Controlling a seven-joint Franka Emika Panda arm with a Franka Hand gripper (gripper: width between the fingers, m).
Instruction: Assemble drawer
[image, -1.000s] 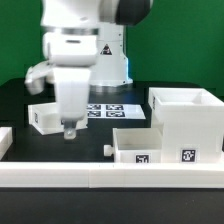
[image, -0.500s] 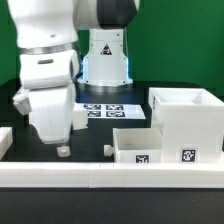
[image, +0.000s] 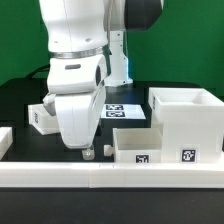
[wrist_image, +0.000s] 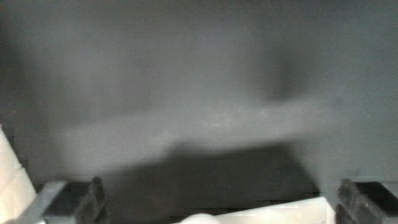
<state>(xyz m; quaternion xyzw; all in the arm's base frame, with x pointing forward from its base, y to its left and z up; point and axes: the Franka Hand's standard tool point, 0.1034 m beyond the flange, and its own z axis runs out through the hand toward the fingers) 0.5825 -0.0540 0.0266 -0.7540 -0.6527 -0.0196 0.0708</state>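
Note:
The drawer's tall boxy housing (image: 186, 120) stands at the exterior view's right. One open-top tray (image: 140, 146) sits at its left, touching its side, tags facing front. The second tray (image: 38, 117) sits at the left, partly hidden behind the arm. My gripper (image: 86, 152) hangs low over the black table, just left of the front tray and its small white knob (image: 107, 150). In the blurred wrist view my gripper (wrist_image: 217, 202) has its dark fingers (wrist_image: 71, 200) wide apart and empty, with a white shape (wrist_image: 240, 215) between them.
The long white border rail (image: 110, 176) runs along the table's front edge. The marker board (image: 122, 108) lies behind the arm, beside the robot base. A white part (image: 5, 140) shows at the left edge.
My gripper has dropped lower and swung from the left toward the front tray. The trays and housing have not moved.

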